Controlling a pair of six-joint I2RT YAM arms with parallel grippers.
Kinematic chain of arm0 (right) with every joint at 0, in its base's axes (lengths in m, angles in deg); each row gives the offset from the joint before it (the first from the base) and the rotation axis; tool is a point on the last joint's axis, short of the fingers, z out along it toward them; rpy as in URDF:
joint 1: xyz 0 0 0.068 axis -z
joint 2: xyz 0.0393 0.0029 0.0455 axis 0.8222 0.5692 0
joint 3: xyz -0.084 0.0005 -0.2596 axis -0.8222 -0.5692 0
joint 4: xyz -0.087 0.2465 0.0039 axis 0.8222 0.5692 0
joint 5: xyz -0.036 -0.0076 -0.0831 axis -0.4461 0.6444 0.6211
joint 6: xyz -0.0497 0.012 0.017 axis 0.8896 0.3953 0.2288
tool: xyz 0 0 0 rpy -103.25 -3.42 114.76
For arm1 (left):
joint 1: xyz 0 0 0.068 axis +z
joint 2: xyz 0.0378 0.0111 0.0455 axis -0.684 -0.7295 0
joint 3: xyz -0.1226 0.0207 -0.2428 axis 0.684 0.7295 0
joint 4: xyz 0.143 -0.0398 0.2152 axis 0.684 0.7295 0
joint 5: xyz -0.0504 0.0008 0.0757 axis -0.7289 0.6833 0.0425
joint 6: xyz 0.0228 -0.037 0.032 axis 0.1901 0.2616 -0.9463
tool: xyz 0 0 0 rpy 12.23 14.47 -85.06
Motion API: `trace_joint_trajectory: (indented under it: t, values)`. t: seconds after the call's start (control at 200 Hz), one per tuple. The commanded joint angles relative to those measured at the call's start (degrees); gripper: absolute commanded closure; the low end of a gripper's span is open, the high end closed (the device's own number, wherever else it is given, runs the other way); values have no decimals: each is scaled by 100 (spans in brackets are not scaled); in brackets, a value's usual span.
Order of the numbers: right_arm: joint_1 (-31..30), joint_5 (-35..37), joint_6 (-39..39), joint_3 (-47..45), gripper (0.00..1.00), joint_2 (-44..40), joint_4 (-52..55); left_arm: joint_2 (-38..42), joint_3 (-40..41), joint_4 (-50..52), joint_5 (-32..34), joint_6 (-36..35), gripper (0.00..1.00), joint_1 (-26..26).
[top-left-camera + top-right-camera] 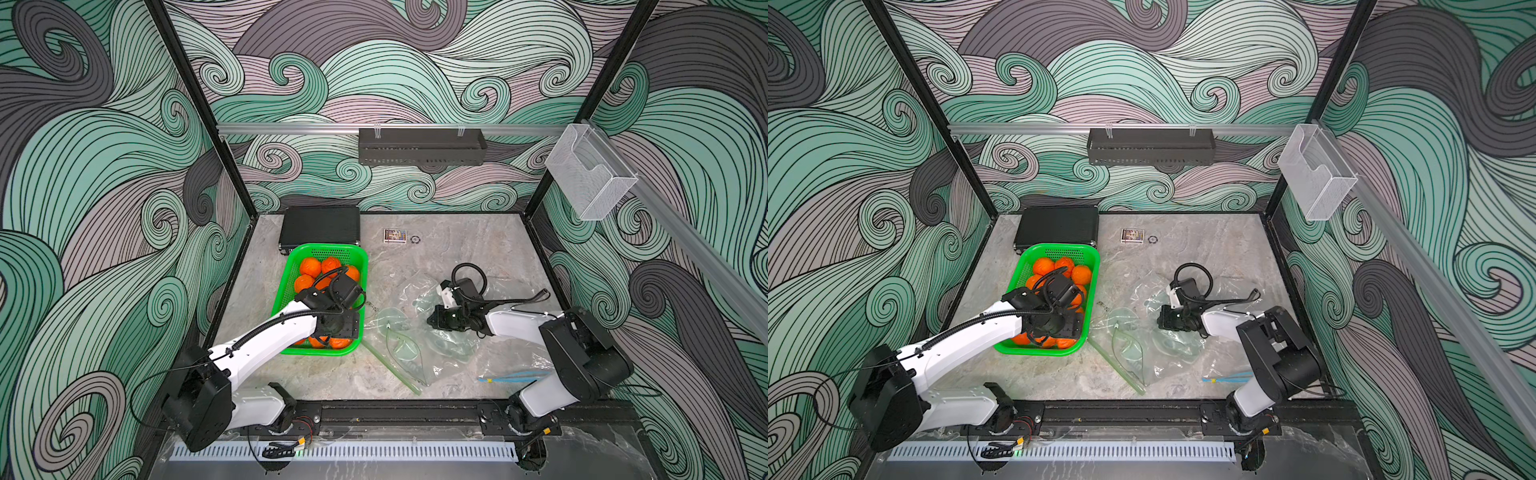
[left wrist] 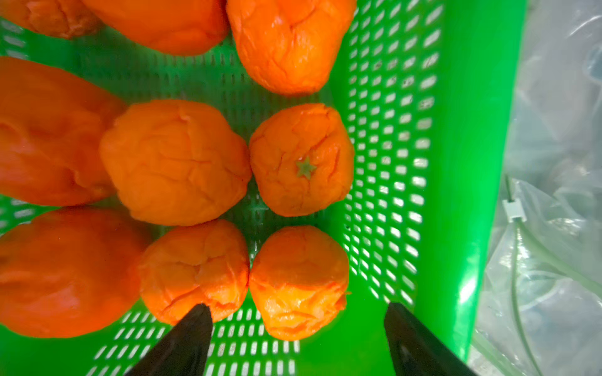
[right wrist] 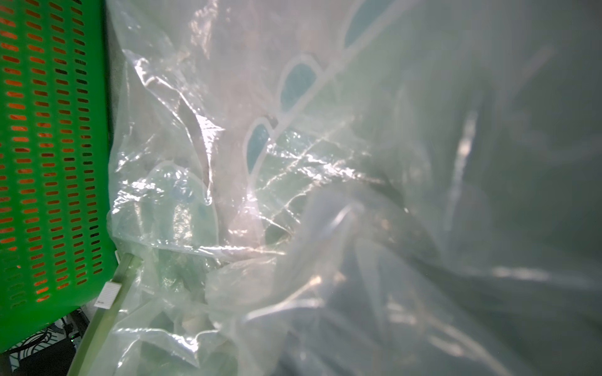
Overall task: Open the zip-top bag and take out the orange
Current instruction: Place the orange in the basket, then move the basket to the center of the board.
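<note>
Inventory, tabletop, as seen

- Green basket [image 1: 320, 248], perforated plastic, on the grey table [image 1: 478, 249] toward the robot's left. Its slotted wall also shows in the left wrist view [image 2: 472, 162] and the right wrist view [image 3: 49, 162].
- Oranges [image 1: 311, 266], a batch of wrinkled-skinned fruit on the basket floor, seen in both top views [image 1: 1044, 266] and partly covered by the left arm. One orange [image 2: 298, 283] sits just ahead of the left fingertips, beside the basket wall and touching its neighbour.
- Left gripper [image 2: 298, 338], pointing down into the basket. Its two black fingertips [image 2: 195, 325] are spread wide with clear space only on the right of that orange; nothing is held.
- Zip-top bag [image 1: 449, 357], clear film, crumpled flat on the table just beside the basket, between it and the right arm. It is seen in both top views [image 1: 1167, 353].
- Green zip strip [image 1: 390, 370], along the bag's edge, running diagonally from the basket's near corner. Its white slider [image 3: 107, 293] lies close against the basket wall.
- Right gripper [image 1: 432, 320], low on the middle of the bag with its jaws closed. Film fills the right wrist view, so whether any is pinched cannot be told.
- Black case [image 1: 320, 226], flat, touching the basket's far end.
- Small printed card [image 1: 395, 235], well apart from the bag at the back of the table.
- Blue strip [image 1: 515, 377], under clear film near the right arm's base
</note>
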State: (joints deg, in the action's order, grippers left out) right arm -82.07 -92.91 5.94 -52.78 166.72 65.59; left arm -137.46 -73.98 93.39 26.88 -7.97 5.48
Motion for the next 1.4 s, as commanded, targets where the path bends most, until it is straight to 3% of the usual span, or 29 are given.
trace_joint_trajectory:
  t: [0.0,0.3,0.39,0.495,0.575,0.68,0.755,0.831,1.011,1.121,1.216,1.396]
  values:
    - [13,289,76,-122,100,-356,362,489,-249,377,116,-48,17,-20]
    - [13,362,159,396,100,-2070,1658,2150,228,-312,806,-195,19,-21]
    - [-2,295,266,617,99,-2603,2332,2564,287,-206,1410,-15,20,-6]
    - [-6,304,351,543,97,-3228,2797,2564,142,121,2197,229,8,246]
    - [-15,333,337,349,96,-3693,2925,2352,117,-102,2368,196,1,829]
    - [-13,385,336,128,94,-4162,2981,1976,129,-628,1889,80,1,2011]
    - [-13,386,404,115,94,-4339,3202,1687,216,-1033,1047,67,1,3013]
    - [-13,334,442,125,93,-4428,3368,1430,334,-1435,666,68,2,3734]
    - [-33,230,402,54,93,-4378,3286,639,616,-2395,-1673,133,8,5476]
    - [-31,265,410,36,93,-4356,3275,-48,597,-2870,-2771,297,13,5958]
    - [-36,298,396,5,93,-4374,3227,-520,586,-3164,-3355,433,17,6012]
    - [-38,317,397,-11,93,-4400,3223,-598,856,-3681,-3743,658,21,5965]
